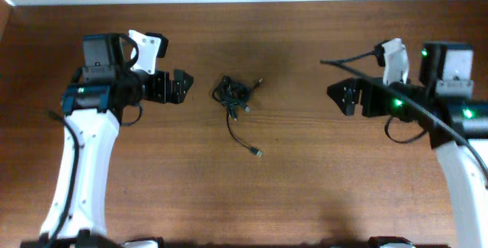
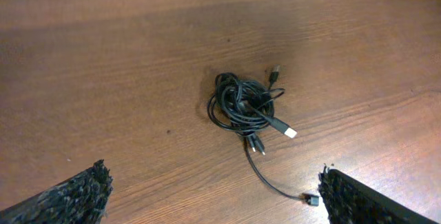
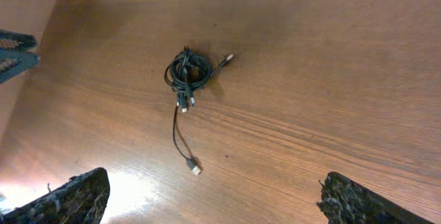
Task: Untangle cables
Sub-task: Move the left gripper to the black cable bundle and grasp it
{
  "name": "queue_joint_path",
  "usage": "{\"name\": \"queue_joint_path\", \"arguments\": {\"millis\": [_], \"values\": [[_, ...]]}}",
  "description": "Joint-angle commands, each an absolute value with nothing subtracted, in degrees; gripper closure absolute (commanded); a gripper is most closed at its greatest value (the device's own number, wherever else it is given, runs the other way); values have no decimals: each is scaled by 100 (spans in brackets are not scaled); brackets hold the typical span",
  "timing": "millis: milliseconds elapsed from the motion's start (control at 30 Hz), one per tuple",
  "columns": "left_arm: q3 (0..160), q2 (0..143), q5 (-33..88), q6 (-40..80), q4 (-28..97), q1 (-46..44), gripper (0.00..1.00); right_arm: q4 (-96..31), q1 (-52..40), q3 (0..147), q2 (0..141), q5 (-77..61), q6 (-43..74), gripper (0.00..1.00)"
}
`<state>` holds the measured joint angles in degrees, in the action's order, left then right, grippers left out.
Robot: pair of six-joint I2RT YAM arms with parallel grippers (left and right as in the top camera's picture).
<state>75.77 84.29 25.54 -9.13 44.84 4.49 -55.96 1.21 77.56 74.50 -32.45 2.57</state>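
Black, rough-faced left fingers [image 2: 69, 196] stand spread wide and hold nothing. The right fingers [image 3: 365, 200] are likewise spread and empty. Both pairs hover apart from the work, one on each side of it.

Between them, at mid-worktop [image 1: 290, 187], lie the cables [image 1: 235, 91], bunched in a small tight coil. A silver plug [image 2: 289, 131] pokes from the near edge of the coil. One loose tail [image 3: 176, 131] trails away to a small end plug [image 3: 195, 169] lying flat on the wood.

Risks, as judged:
- A pinch into the coil would likely take several strands at once, and pulling would then tighten the knot.
- The bundle looks light, so a one-sided pull without an anchor would drag it whole rather than free a strand.
- The tail lies flush with the wood, so a shallow approach may miss it and a deep one may scrape.

Not established:
- The crossings inside the coil and the number of cords cannot be read.
- Both wrist views cut off the finger bases.
- Glare washes out the lower left of the right wrist view.
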Motion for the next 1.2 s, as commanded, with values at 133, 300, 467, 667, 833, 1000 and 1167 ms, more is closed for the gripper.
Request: {"name": "queue_joint_path", "arguments": {"millis": [133,300,467,667,833,1000,1167], "values": [[9190,10005,1649,252,4956,156,16,-5590,152,7850,7983,-3577,191,7],[9271,10818,1365,1041,5092,-305,29,-5592,152,7843,7988,-3454,193,7],[9271,11502,770,2064,4886,-972,40,-5616,152,7843,7988,-3382,193,7],[9271,12302,45,2783,4075,-1664,53,-5734,152,7839,7988,-3380,193,7],[9268,12490,-176,2871,4204,-1774,62,-5791,152,7817,7988,-3380,193,7],[9268,12536,-757,2864,4873,-1785,62,-5819,152,7817,7988,-3380,193,6],[9268,12536,-696,2410,5238,-1785,56,-5817,152,7817,7988,-3380,193,6]]}}
